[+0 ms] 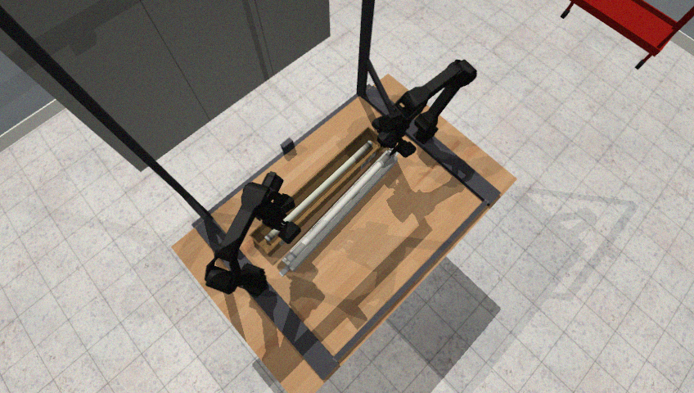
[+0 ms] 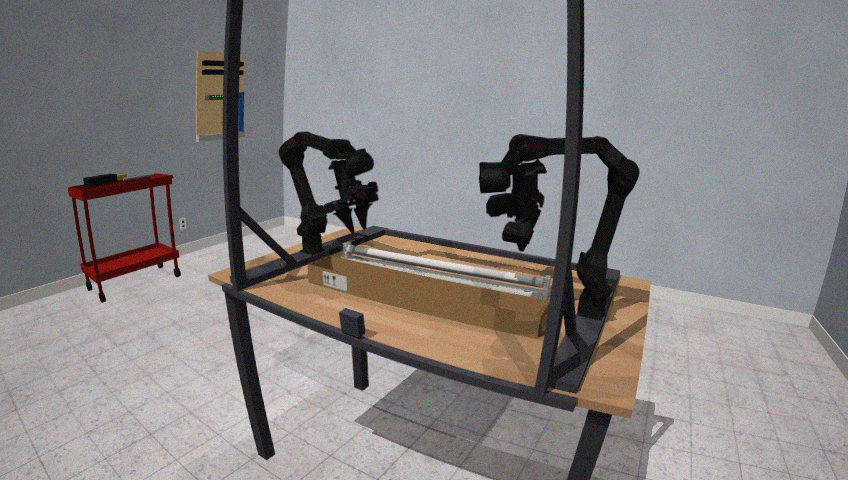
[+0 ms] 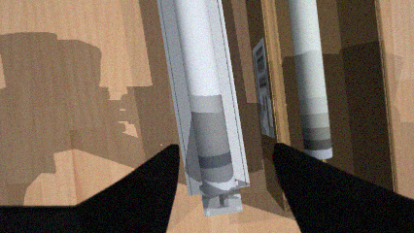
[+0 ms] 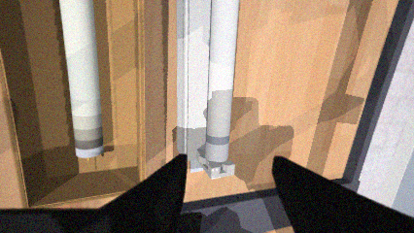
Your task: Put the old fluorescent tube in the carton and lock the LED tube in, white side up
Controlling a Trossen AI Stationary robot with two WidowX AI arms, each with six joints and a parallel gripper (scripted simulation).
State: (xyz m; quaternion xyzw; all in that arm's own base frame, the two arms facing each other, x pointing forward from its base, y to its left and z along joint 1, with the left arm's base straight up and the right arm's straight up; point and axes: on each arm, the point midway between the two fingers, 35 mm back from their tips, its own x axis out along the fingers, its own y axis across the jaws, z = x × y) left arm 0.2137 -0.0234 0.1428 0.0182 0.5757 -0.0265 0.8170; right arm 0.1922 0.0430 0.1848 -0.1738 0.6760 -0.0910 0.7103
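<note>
The old tube (image 1: 326,185) (image 3: 311,73) (image 4: 82,73), slightly greenish, lies lengthwise on the floor of the carton (image 2: 416,295) (image 3: 278,97) (image 4: 83,188). The LED tube (image 1: 340,204) (image 2: 440,263) (image 3: 199,49) (image 4: 224,49) lies along the fixture (image 3: 238,146) (image 4: 196,73), white side up, its ends at the lampholders (image 3: 223,210) (image 4: 223,170). Whether it is locked cannot be told. My left gripper (image 2: 357,229) (image 3: 226,151) is open above one fixture end. My right gripper (image 4: 229,162) is open above the other end. Both hold nothing; the tips' exact heights are unclear.
The carton stands flat on the bench (image 1: 380,253) beside the fixture, with a narrow gap between. Dark frame rails (image 1: 301,331) run along the bench edges, with uprights (image 2: 233,148) (image 2: 571,148). A small black box (image 1: 287,146) (image 2: 351,322) sits at the carton-side rail.
</note>
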